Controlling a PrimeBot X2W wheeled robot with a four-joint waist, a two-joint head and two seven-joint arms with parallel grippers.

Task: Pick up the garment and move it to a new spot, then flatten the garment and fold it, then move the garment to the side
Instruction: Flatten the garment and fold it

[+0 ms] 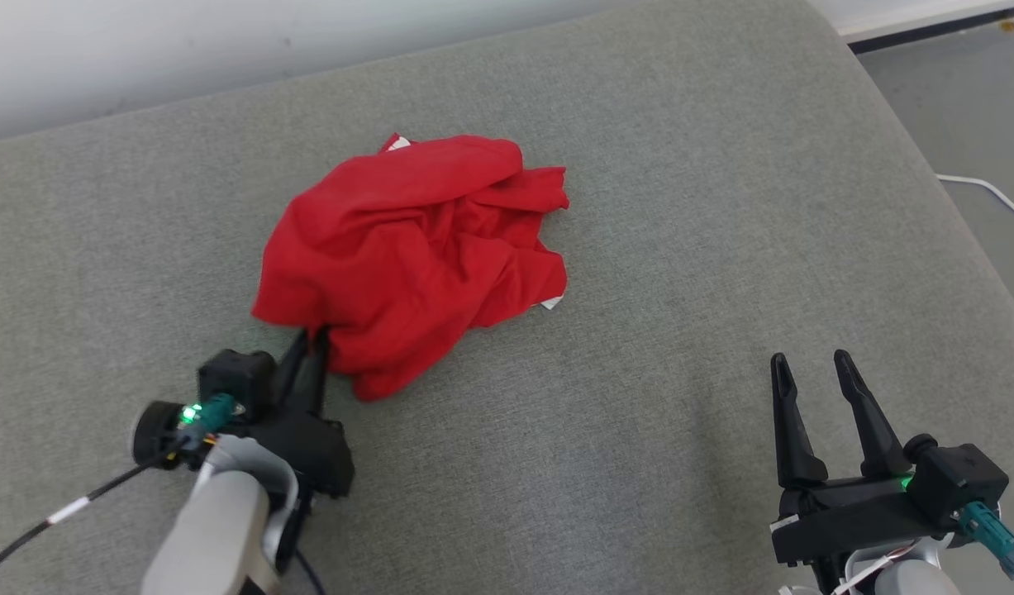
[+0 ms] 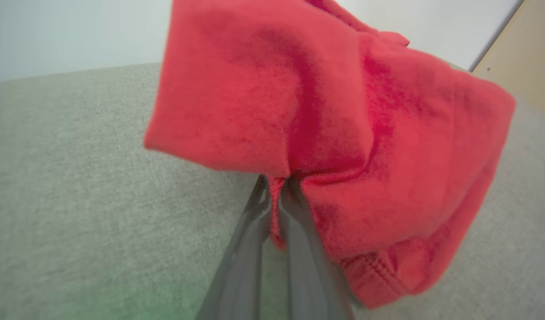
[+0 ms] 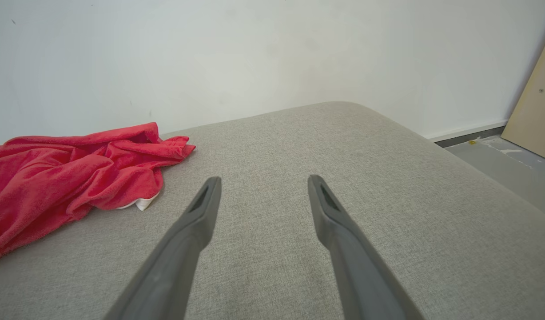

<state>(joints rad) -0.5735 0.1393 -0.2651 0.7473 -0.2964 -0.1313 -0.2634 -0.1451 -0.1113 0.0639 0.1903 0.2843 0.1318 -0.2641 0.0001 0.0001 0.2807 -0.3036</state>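
Note:
A crumpled red garment (image 1: 416, 248) lies bunched on the grey cushioned surface (image 1: 680, 248), a little left of centre. My left gripper (image 1: 312, 340) is shut on the garment's near edge, its fingertips buried in the cloth. In the left wrist view the two dark fingers (image 2: 254, 231) pinch a fold of the red garment (image 2: 343, 133), which looms large above them. My right gripper (image 1: 811, 364) stands open at the lower right with nothing between its fingers. The right wrist view has the right gripper (image 3: 262, 184) spread over bare cushion, the garment (image 3: 68, 169) far to its left.
A pale wall (image 1: 226, 49) runs along the far edge of the cushion. To the right the cushion drops to a grey floor (image 1: 969, 107) where a white cable (image 1: 990, 190) lies. A tan board (image 3: 534, 102) leans against the wall.

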